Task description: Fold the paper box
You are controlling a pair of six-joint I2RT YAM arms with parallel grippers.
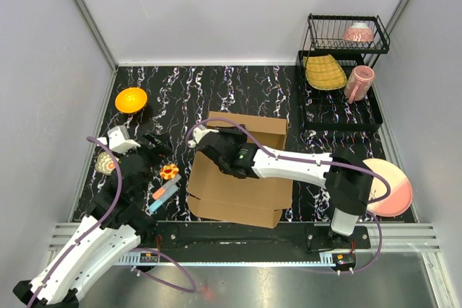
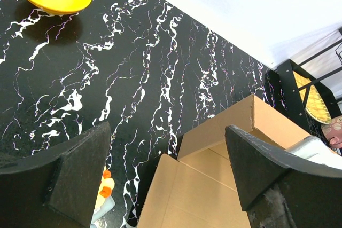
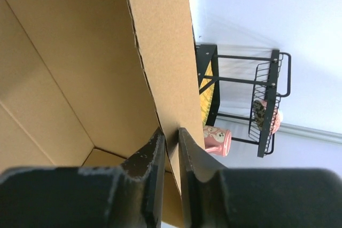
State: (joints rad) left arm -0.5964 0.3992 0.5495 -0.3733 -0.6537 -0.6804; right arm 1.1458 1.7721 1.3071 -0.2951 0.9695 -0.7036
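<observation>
The brown paper box [image 1: 242, 194] lies partly opened at the table's middle, with its far wall standing up. My right gripper [image 1: 216, 151] reaches over the box's left part. In the right wrist view the right gripper [image 3: 171, 141] is shut on the edge of an upright panel of the box [image 3: 80, 52]. My left gripper [image 1: 153, 146] hovers left of the box, apart from it. In the left wrist view the left gripper [image 2: 168, 172] is wide open and empty, with the box's corner [image 2: 214, 185] seen between its fingers [image 2: 80, 177].
An orange bowl [image 1: 131, 99] sits far left. A small orange toy [image 1: 169, 172], markers [image 1: 164, 193] and a shell-like object [image 1: 106, 163] lie by the left arm. A black dish rack [image 1: 339, 117] with a pink mug [image 1: 359, 83] stands back right. A pink plate [image 1: 390, 187] lies right.
</observation>
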